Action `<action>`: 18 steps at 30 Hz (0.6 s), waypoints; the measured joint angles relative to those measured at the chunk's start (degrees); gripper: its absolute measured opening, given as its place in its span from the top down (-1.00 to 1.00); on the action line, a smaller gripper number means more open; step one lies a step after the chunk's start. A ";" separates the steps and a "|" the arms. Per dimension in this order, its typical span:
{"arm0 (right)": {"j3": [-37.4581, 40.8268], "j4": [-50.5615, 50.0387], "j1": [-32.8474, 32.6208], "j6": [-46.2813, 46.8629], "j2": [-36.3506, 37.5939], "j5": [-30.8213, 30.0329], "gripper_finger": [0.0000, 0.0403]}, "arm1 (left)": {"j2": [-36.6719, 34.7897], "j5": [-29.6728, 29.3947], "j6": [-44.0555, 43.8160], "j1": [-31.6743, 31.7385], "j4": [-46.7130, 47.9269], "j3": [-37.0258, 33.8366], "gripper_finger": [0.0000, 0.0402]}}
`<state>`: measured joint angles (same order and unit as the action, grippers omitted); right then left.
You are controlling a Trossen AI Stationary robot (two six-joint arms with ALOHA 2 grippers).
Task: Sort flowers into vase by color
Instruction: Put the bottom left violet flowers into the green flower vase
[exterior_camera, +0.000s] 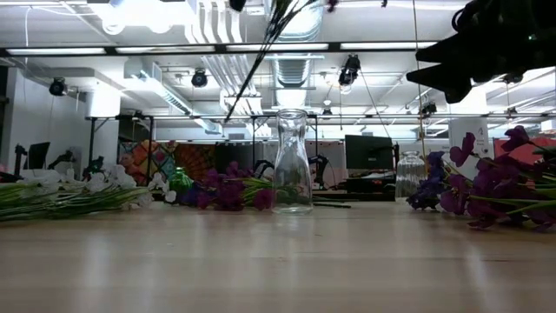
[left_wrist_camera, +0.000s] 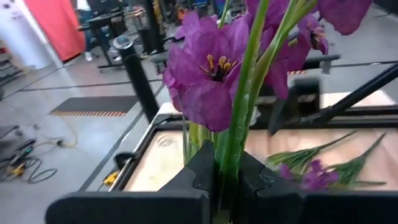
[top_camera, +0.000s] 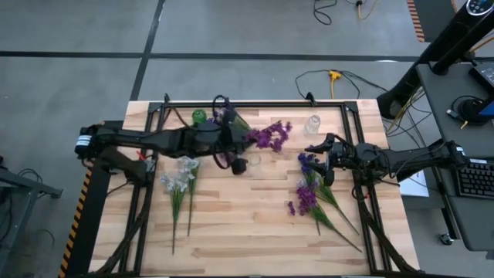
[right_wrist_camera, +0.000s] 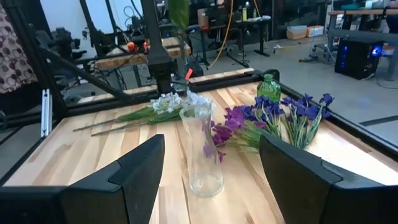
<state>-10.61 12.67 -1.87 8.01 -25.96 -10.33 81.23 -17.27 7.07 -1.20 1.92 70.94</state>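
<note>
Left gripper point(left_wrist_camera: 227, 177) clamps the purple flower point(left_wrist_camera: 211, 74); lower it stem-first into the vase point(top_camera: 254, 161) at your four o'clock; right gripper point(right_wrist_camera: 211, 163) waits partly open

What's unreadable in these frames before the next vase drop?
- Left pincer, shut on the magenta flower: the stem's lower end is hidden between its fingers in the left wrist view.
- High view: the left arm covers the flower's stem, so it cannot be told whether it sits over the clear vase.
- Low view: blossoms cut off by the top edge.
- Open right pincer: finger bases cut off by the bottom edge.
- Green vase: contents not visible.
</note>
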 joint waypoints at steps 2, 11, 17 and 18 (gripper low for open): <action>0.00 0.45 0.00 -0.07 0.01 -0.14 -0.26 | -3.11 -0.17 0.02 1.14 -1.12 -3.32 0.98; 0.00 -0.35 0.02 1.85 0.00 -0.35 -0.26 | -22.63 -2.41 7.58 5.39 -5.33 -18.89 0.98; 0.00 -0.20 0.02 3.62 0.00 -3.87 -0.26 | -31.32 -1.52 10.96 11.34 -31.90 -32.26 0.98; 0.00 -0.16 0.02 3.47 0.00 -3.87 -0.26 | -31.41 -1.38 10.74 12.25 -36.63 -34.65 0.98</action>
<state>-10.61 12.51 -1.85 11.48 -25.96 -14.19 49.82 -18.65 17.81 11.05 -34.71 36.29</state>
